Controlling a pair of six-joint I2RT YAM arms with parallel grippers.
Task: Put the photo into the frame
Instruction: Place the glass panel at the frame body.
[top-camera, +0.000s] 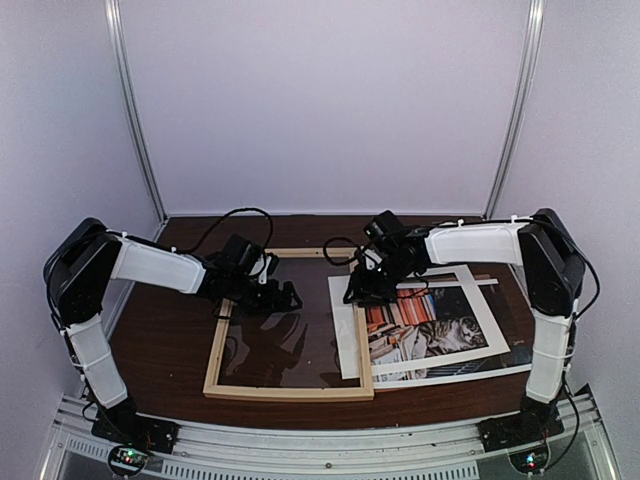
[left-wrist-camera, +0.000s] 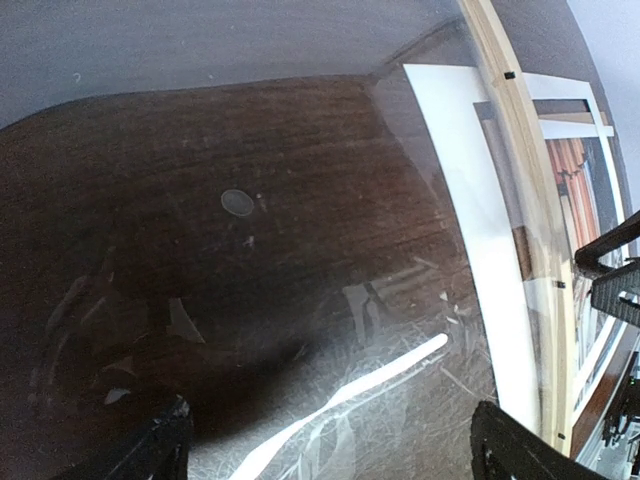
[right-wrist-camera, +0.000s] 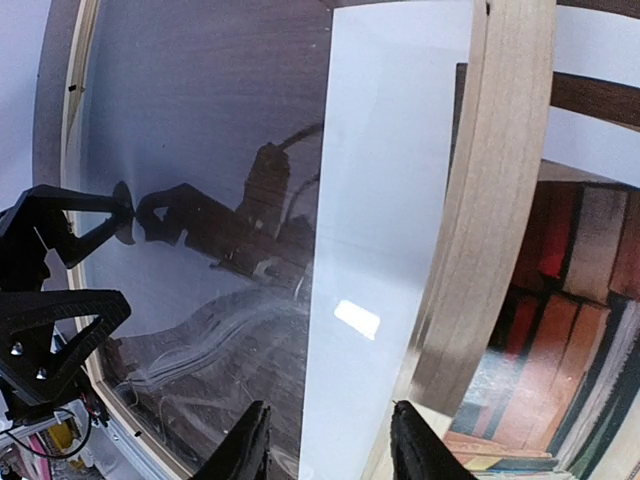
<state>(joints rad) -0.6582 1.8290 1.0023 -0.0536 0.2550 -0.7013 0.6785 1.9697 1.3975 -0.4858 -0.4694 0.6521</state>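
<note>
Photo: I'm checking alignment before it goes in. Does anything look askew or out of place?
Yes. The photo lies tilted, with its left border slipped under the right rail of the frame and the rest sticking out to the right.

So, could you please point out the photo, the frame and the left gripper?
photo (top-camera: 432, 324): top view, on the printed cat picture.
frame (top-camera: 290, 392): top view, on its near wooden strip.
left gripper (left-wrist-camera: 330, 445): left wrist view, midway between its fingertips.

White-shelled arms (top-camera: 158, 266) with black joints, black looping cables (top-camera: 235, 215) and black fingers (right-wrist-camera: 245, 455).
</note>
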